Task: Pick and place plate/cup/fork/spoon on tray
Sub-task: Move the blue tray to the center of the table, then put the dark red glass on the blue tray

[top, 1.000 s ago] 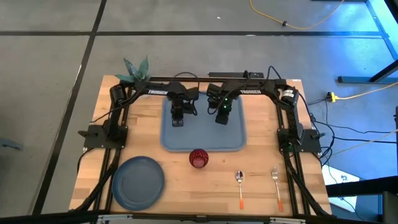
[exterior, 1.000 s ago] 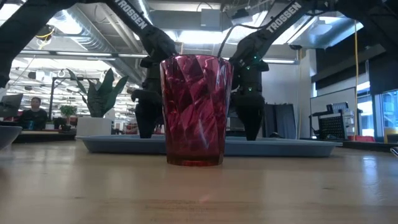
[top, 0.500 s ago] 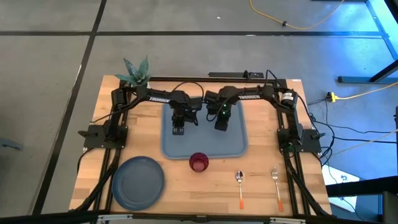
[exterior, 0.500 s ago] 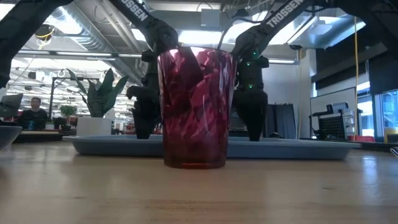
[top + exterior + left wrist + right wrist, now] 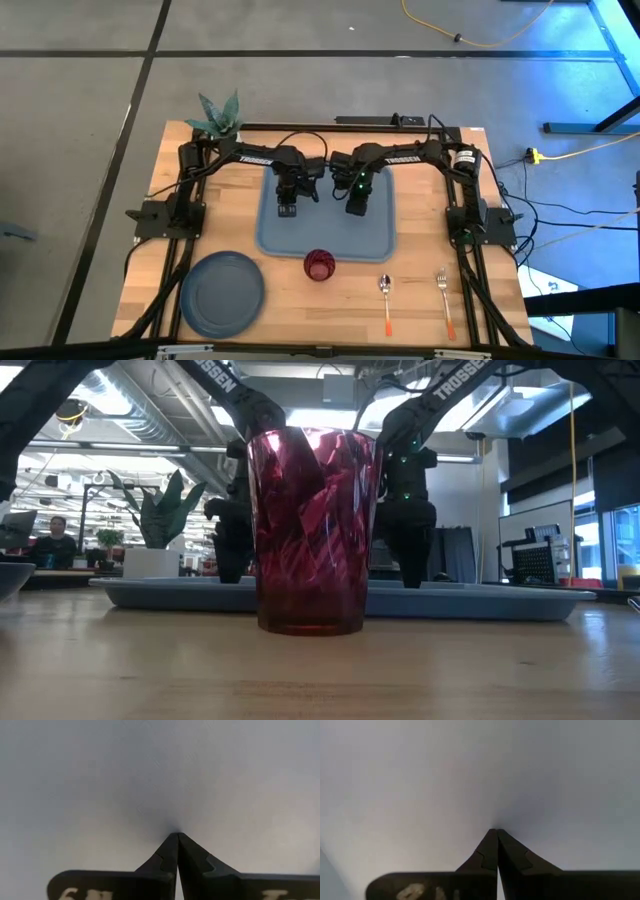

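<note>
Both grippers, left (image 5: 287, 210) and right (image 5: 355, 208), shut and empty, tips on tray (image 5: 380, 235); cup (image 5: 319, 265) beside its edge, risks toppling.

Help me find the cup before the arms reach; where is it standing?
In the high view the cup stands on the table just outside the tray's near edge, between the plate and spoon.

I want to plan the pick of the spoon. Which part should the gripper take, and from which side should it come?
Probably the orange handle of the spoon, near its middle, coming straight down from above. The spoon lies flat on the table, handle toward the front edge, bowl toward the tray. The fingers should close across the thin handle. The fork lies apart, so there is room on both sides.
</note>
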Tool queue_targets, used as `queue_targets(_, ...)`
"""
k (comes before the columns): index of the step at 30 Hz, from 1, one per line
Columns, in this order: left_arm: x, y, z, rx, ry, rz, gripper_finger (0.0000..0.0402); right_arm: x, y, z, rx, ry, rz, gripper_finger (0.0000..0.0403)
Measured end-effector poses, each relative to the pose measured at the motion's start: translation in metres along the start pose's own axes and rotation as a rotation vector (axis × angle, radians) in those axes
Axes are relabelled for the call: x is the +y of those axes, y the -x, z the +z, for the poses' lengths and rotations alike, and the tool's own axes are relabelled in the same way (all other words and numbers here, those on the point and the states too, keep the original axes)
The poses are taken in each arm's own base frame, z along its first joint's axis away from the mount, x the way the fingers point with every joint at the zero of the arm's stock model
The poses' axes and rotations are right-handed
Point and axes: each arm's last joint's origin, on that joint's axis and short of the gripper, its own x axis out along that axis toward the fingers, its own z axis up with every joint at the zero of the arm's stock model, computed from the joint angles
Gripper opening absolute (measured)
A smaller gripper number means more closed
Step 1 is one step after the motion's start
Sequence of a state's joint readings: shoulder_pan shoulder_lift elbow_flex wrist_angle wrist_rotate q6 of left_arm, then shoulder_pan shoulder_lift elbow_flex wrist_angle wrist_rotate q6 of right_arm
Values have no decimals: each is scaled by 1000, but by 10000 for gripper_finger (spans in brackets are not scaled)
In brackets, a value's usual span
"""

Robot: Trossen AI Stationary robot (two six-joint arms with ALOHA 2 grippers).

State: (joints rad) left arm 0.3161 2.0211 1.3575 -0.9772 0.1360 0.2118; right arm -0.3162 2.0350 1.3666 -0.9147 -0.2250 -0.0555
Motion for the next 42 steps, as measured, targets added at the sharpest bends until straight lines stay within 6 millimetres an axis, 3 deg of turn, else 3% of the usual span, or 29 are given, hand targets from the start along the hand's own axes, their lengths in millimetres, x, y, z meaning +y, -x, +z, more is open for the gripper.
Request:
queue_targets(5, 0, 14, -3, -33, 3, 32, 0, 1, 6, -1, -8, 2, -11, 3)
queue_targets(10, -2, 35, -13, -51, 7, 42, 0, 5, 24, -5, -49, 11, -17, 3)
queue_targets(18, -9, 66, -30, -70, 12, 58, 0, 16, 72, -20, -170, 41, -32, 3)
queue_targets(24, -19, 106, -50, -200, 14, 71, 0, 28, 116, -40, -296, 126, -49, 3)
queue_targets(30, -34, 137, -72, -300, 22, 42, 0, 35, 146, -59, -387, 190, -66, 3)
queue_targets(36, -42, 154, -86, -356, 104, 42, 0, 38, 155, -66, -419, 168, -63, 14)
queue_targets(42, -47, 156, -90, -354, 139, 23, 9, 38, 155, -66, -415, 168, -63, 41)
